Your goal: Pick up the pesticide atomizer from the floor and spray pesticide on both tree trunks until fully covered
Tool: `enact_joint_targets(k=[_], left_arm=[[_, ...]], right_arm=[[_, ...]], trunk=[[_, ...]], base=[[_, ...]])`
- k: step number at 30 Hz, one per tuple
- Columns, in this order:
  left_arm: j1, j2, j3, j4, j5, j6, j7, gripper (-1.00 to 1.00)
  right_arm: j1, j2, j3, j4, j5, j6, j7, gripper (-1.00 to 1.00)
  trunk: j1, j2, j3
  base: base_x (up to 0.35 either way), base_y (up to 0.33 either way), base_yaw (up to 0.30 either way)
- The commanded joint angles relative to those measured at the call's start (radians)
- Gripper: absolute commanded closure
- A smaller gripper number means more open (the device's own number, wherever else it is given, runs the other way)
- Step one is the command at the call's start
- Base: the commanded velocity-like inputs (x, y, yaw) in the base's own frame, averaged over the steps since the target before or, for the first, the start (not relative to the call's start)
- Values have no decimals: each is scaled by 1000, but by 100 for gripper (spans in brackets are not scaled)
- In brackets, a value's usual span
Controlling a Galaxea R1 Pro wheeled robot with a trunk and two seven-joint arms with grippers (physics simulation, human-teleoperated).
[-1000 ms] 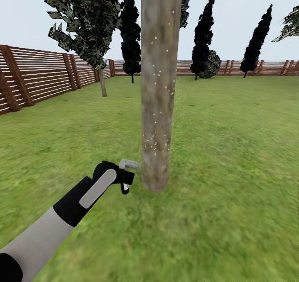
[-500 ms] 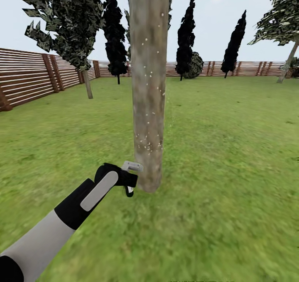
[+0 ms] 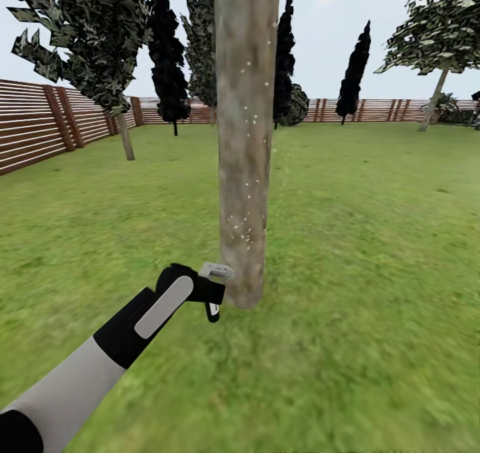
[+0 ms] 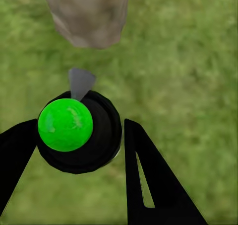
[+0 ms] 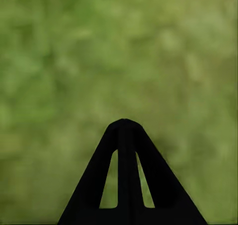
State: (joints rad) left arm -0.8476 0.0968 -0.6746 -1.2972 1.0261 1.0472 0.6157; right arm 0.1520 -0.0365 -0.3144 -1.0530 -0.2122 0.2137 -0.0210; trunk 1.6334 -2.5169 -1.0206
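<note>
A thick grey-brown mottled tree trunk (image 3: pixel 245 140) rises right in front of me, its base (image 4: pixel 89 16) also in the left wrist view. White specks of pesticide (image 3: pixel 248 230) dot its lower and middle part. My left gripper (image 3: pixel 213 286) sits low beside the trunk's base, just left of it, shut on the pesticide atomizer (image 3: pixel 212 310). In the left wrist view the atomizer (image 4: pixel 82 133) is a black round body with a green cap and a grey nozzle pointing at the trunk, held between the left gripper's (image 4: pixel 82 125) black fingers. My right gripper (image 5: pixel 123 128) is shut with nothing in it, over grass.
Green lawn (image 3: pixel 373 240) spreads all around. A brown slatted fence (image 3: pixel 40 123) runs along the left and the back. A leafy tree (image 3: pixel 125 136) stands at the left, dark thin trees (image 3: pixel 353 73) by the back fence, and another leafy tree (image 3: pixel 433 100) at the far right.
The camera has swung: the fence and far trees slid left and a leafy tree came in at the right. My left gripper stays by the trunk's base, holding the atomizer.
</note>
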Motion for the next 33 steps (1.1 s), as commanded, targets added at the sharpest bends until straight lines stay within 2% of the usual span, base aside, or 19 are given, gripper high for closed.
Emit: enact_joint_targets(k=[1,7,14,33], left_arm=[[-1,0,-2,-1,9,0,10,100],[-1,-7,-2,-1,9,0,10,100],[-1,-8,-2,-2,9,0,10,100],[-1,-8,-2,-4,8,0,9,100]], right_arm=[[1,0,0,-3,-9,5,-2,100],[6,-2,0,-3,-9,4,-2,100],[7,-1,0,-4,-9,5,-1,100],[8,-3,0,-4,-9,11,4,100]], trunk=[[0,0,-1],[0,0,-1],[0,0,-1],[0,0,1]], base=[[0,334,-218],[0,334,-228],[0,334,-64],[0,334,-153]])
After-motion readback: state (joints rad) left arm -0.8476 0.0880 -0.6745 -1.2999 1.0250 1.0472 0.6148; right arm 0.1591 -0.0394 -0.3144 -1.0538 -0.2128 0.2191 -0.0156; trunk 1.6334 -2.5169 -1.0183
